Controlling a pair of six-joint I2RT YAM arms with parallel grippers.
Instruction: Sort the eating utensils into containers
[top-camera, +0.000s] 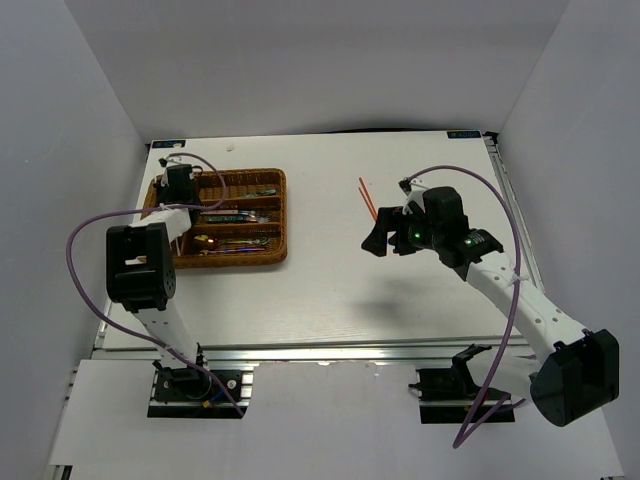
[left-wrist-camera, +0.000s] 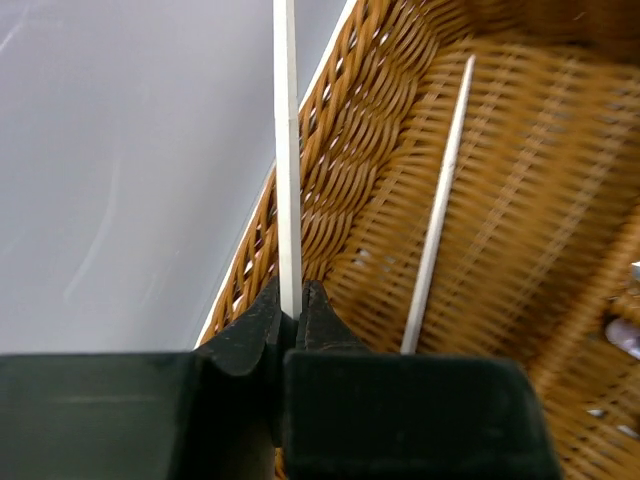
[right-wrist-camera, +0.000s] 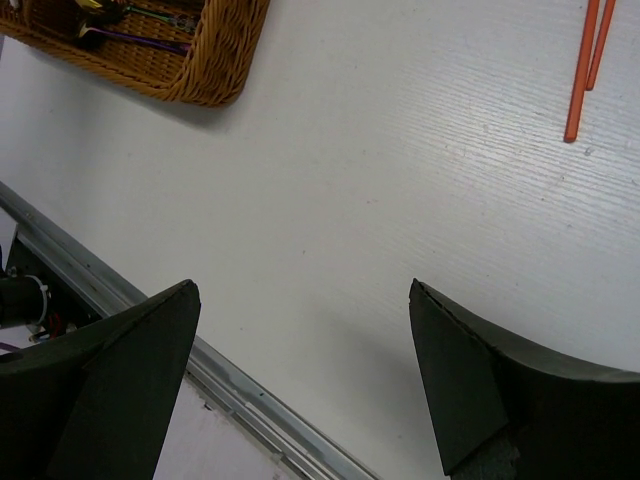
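Your left fingers (left-wrist-camera: 255, 325) clamp a white stick (left-wrist-camera: 287, 150) over the tray (left-wrist-camera: 350, 150) rim | right fingers (right-wrist-camera: 130, 345) spread, empty | tray part-filled | chopsticks (right-wrist-camera: 577, 100) unsorted on worktop (right-wrist-camera: 350, 200), right of tray.

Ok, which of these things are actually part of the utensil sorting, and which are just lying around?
Part of the job:
wicker tray
white stick, pinched in the left gripper
second white stick, lying in the tray
cutlery in the tray
red-orange chopsticks, loose on the table
right gripper, open and holding nothing

Just there:
purple cable
aluminium rail
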